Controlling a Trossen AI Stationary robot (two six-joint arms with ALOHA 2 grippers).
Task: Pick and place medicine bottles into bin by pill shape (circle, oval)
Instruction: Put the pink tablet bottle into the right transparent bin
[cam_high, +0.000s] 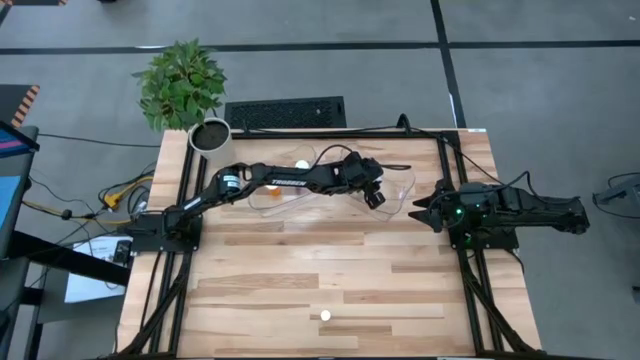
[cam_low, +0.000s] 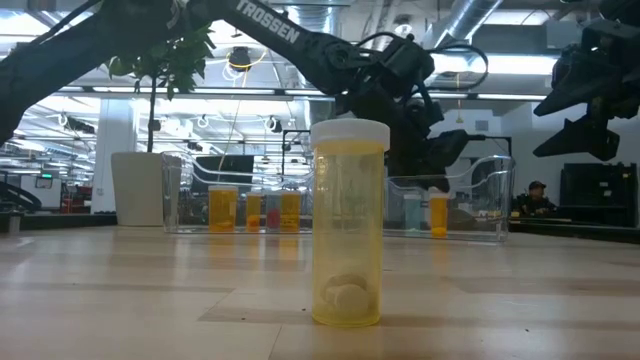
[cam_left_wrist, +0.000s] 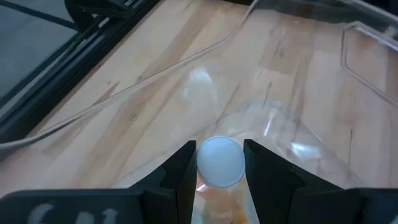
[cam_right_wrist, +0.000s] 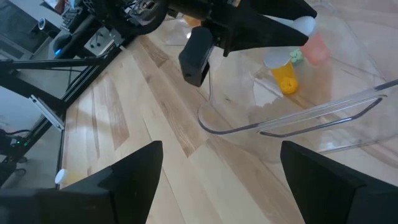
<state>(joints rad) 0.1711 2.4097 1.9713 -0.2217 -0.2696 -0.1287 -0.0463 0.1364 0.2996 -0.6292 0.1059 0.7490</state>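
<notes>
My left gripper (cam_high: 375, 192) reaches over the right clear bin (cam_high: 402, 185) at the table's far side. It is shut on a small orange bottle with a white cap (cam_left_wrist: 219, 162). My right gripper (cam_right_wrist: 217, 180) is open and empty, just right of that bin (cam_right_wrist: 292, 124). One bottle (cam_right_wrist: 285, 76) lies in this bin. Another bottle (cam_low: 348, 225) stands upright on its base near the table's front edge (cam_high: 325, 315), with several round pills in its bottom. The left clear bin (cam_low: 190, 200) holds three upright bottles (cam_low: 255, 211). My left gripper pinches the bottle between its two fingers (cam_left_wrist: 180, 171). The white cap (cam_left_wrist: 219, 144) sits between the fingertips, and the orange body (cam_left_wrist: 221, 202) shows behind it toward the palm. The bottle is still down on the clear bin's floor.
A white pot with a green plant (cam_high: 208, 132) stands at the table's far left corner. A black grille (cam_high: 285, 112) lies beyond the far edge. Bare wood lies between the bins and the front bottle. A person shows far back in the room (cam_low: 537, 195).
</notes>
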